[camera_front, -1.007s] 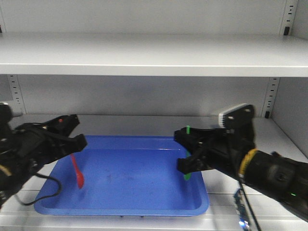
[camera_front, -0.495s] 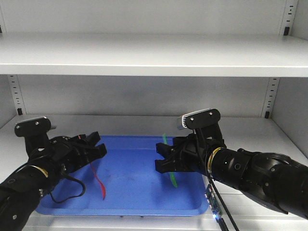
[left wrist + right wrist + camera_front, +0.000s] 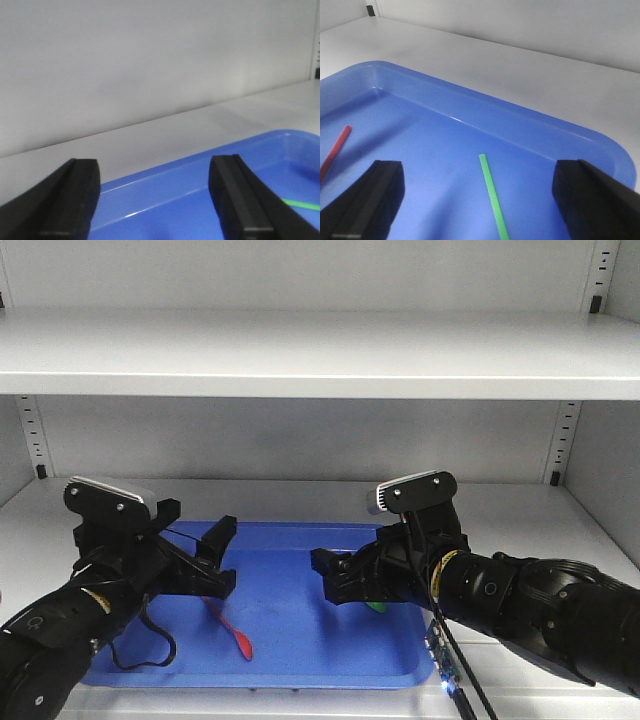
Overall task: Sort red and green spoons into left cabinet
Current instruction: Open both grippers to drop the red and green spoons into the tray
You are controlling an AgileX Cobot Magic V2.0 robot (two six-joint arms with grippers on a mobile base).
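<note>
I see the red spoon lying flat on the floor of the blue tray, toward its near left part, bowl end pointing at the near rim; my right wrist view catches only the tip of its handle at the left edge. The green spoon also lies in the tray, right of centre, its thin handle running away from me between the spread fingers of my right hand. That hand is released, its jaws wide apart with nothing between them, hovering low over the tray. My left hand is likewise released, both black fingers parted and empty above the tray's left side, close above the red spoon. The tray sits on the lower shelf of the left cabinet, whose pale back wall carries perforated strips at either side.
</note>
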